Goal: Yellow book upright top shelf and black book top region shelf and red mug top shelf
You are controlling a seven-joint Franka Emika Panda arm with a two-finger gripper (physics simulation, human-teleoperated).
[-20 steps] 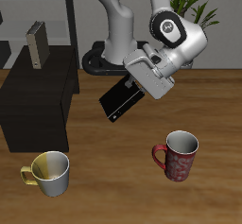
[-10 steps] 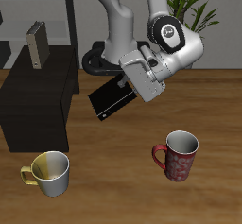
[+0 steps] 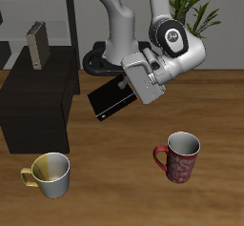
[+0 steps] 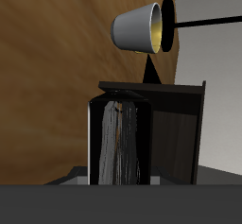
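Wood-grain tabletop point(image 3: 214, 106) carries everything, its plank pattern running to the front edge, where the frame cuts it off. On it, toward the back, sits the low boxy black shelf point(image 3: 38, 101), matte and so dark that its open compartment can hardly be told from its walls; its flat top point(image 3: 43, 75) bears the small thick yellow book point(image 3: 37, 44), upright, with a greyish cover and a dull olive side. Above the tabletop, clear of the shelf, the long thin flat black book point(image 3: 112, 100) hangs tilted in the air, pinched at one end by the white two-finger gripper point(image 3: 136, 85), one of whose fingertips shows against the book's face. From the wrist view the same black book point(image 4: 151, 133) fills the foreground as a dark slab with a pale speckled streak, most of its length cut off. Near the front edge stand the dark red mottled mug point(image 3: 178, 157), pale grey inside, and a white-and-yellow mug point(image 3: 50, 174), well apart.
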